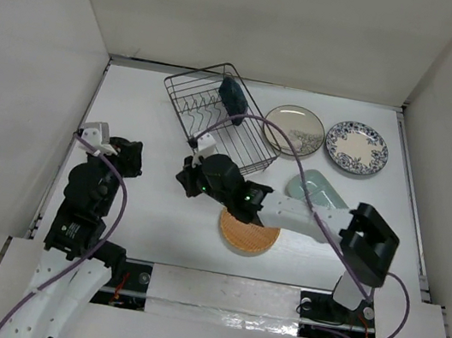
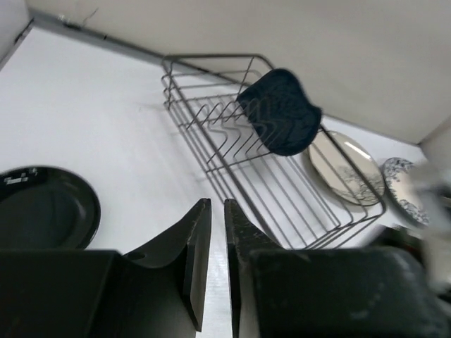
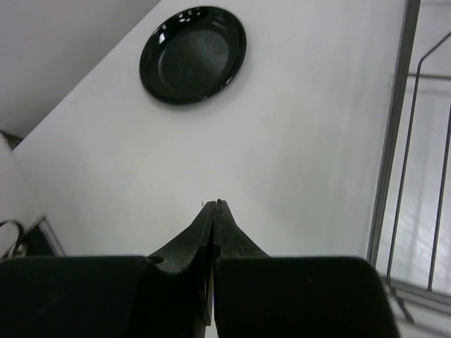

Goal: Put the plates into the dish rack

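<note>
The wire dish rack (image 1: 217,120) stands at the back centre, with the dark blue leaf plate (image 1: 234,97) upright in its far end (image 2: 282,113). To its right lie the beige plate (image 1: 293,130) and the blue floral plate (image 1: 356,147). The pale green plate (image 1: 316,188) and the orange woven plate (image 1: 247,235) lie partly under my right arm. My right gripper (image 1: 183,175) is shut and empty over bare table left of the rack (image 3: 215,203). At the left, my left gripper (image 1: 122,154) has a narrow gap between its jaws and holds nothing (image 2: 217,201).
A glossy black round plate (image 3: 194,53) lies flat on the table near the left wall, beneath my left gripper (image 2: 42,208). The white walls close in on three sides. The right arm's purple cable (image 1: 297,159) loops over the rack's near corner.
</note>
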Controlling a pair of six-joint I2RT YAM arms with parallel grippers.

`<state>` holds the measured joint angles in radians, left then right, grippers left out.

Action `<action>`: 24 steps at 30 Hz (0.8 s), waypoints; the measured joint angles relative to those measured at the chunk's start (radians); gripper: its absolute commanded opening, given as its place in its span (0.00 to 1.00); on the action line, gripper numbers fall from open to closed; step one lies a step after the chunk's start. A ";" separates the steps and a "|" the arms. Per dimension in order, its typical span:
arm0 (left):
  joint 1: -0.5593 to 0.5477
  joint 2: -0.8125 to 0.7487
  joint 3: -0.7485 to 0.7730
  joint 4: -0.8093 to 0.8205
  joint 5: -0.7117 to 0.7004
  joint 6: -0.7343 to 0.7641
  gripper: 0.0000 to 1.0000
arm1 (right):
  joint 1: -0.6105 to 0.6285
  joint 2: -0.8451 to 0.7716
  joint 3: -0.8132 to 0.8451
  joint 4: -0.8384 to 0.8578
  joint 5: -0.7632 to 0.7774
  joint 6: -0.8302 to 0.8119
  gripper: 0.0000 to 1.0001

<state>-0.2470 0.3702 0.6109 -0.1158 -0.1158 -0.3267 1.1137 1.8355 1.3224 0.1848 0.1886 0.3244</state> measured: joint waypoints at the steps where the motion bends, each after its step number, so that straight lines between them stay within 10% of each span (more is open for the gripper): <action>1: 0.000 0.023 0.000 -0.005 -0.018 -0.006 0.12 | 0.004 -0.060 -0.058 0.000 -0.011 0.005 0.00; 15: 0.501 0.436 -0.067 0.112 0.280 -0.212 0.50 | 0.000 -0.654 -0.380 -0.024 -0.024 -0.060 0.00; 24: 0.658 0.430 -0.122 0.138 0.180 -0.367 0.66 | -0.074 -0.711 -0.463 -0.037 -0.032 -0.040 0.39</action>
<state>0.4107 0.7998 0.4892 0.0227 0.0643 -0.6933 1.0397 1.1248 0.8589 0.1482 0.1570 0.2848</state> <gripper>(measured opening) 0.662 0.360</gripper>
